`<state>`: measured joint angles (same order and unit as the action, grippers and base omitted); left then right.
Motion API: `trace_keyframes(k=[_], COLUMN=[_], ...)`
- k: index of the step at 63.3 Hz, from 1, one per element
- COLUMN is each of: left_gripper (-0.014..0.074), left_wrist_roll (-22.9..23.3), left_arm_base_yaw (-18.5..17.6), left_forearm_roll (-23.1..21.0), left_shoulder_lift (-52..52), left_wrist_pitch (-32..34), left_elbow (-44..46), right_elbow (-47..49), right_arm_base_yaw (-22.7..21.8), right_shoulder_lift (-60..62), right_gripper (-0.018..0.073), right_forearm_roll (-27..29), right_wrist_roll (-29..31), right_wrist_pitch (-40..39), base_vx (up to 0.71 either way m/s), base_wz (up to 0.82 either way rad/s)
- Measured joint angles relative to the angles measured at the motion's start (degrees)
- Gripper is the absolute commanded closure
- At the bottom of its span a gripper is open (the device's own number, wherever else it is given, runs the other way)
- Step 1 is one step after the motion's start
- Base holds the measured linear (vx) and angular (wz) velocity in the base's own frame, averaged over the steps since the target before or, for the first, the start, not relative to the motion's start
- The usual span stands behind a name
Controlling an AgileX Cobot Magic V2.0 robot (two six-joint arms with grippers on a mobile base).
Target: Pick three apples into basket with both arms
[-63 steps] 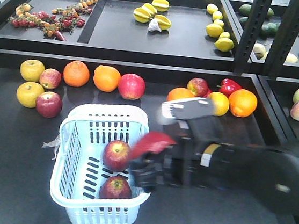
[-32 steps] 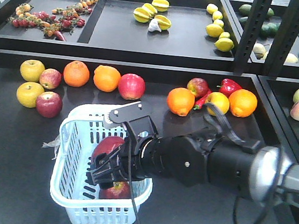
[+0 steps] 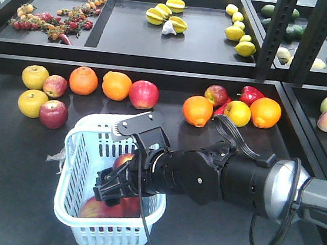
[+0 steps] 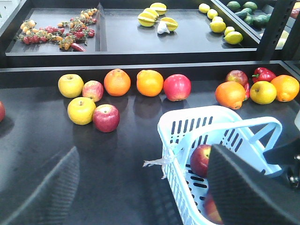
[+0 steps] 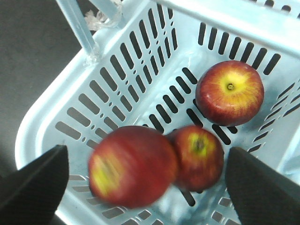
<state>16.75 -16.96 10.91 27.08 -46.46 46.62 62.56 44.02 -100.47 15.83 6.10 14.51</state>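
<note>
Right wrist view looks straight down into the basket (image 5: pixel 51 122) and shows all three apples on its slotted floor: one sharp, stem up, at the far side (image 5: pixel 229 92), one in the middle (image 5: pixel 199 157), and a blurred one (image 5: pixel 132 165) touching it. The right gripper (image 5: pixel 140 180) has its fingers (image 5: pixel 35 180) spread wide with nothing between them. The front view hides most of this: the right arm (image 3: pixel 234 178) covers the basket (image 3: pixel 82 134), so only one apple top (image 3: pixel 125 160) and red low in the near corner (image 3: pixel 101 209) show; which apple that is, hard to say. The left wrist view shows the basket from the side on the tabletop (image 4: pixel 56 140), two apples inside it, and the left gripper (image 4: pixel 140 187) spread open and empty, its fingers (image 4: pixel 246 187) dark at the frame edges. Half a second ago the right gripper was closed on the third apple above the basket; now it has let go, and the apple lies inside with the other two.
</note>
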Motion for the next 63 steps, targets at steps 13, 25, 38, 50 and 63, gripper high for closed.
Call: trace_keyframes(k=[13,25,38,50,63], left_gripper=[0.0063,0.0063,0.0063,0.0063,0.0063], left_wrist_roll=[0.00,0.00,0.00,0.00,0.00], left_arm_base_yaw=[0.00,0.00,0.00,0.00,0.00], left_forearm_roll=[0.00,0.00,0.00,0.00,0.00], left_shoulder_lift=[0.00,0.00,0.00,0.00,0.00], left_wrist_pitch=[0.00,0.00,0.00,0.00,0.00], left_elbow=[0.00,0.00,0.00,0.00,0.00], right_elbow=[0.05,0.05,0.05,0.05,0.05], right_arm_base_yaw=[0.00,-0.69,-8.40,-17.65,-26.72], right_shoulder_lift=[1.28,6.68,14.39,22.72,31.19], right_gripper=[-0.0063,-0.0014,-0.0011,-0.0011,-0.0011], right_forearm_roll=[-1.03,-6.95,-14.79,-17.50,-19.94], right_wrist_roll=[0.00,-2.83,-8.32,-9.05,-8.89], right_wrist_pitch=[3.16,10.64,22.11,29.58,37.60], base_vx=[0.00,0.00,0.00,0.00,0.00], base_wz=[0.00,0.00,0.00,0.00,0.00])
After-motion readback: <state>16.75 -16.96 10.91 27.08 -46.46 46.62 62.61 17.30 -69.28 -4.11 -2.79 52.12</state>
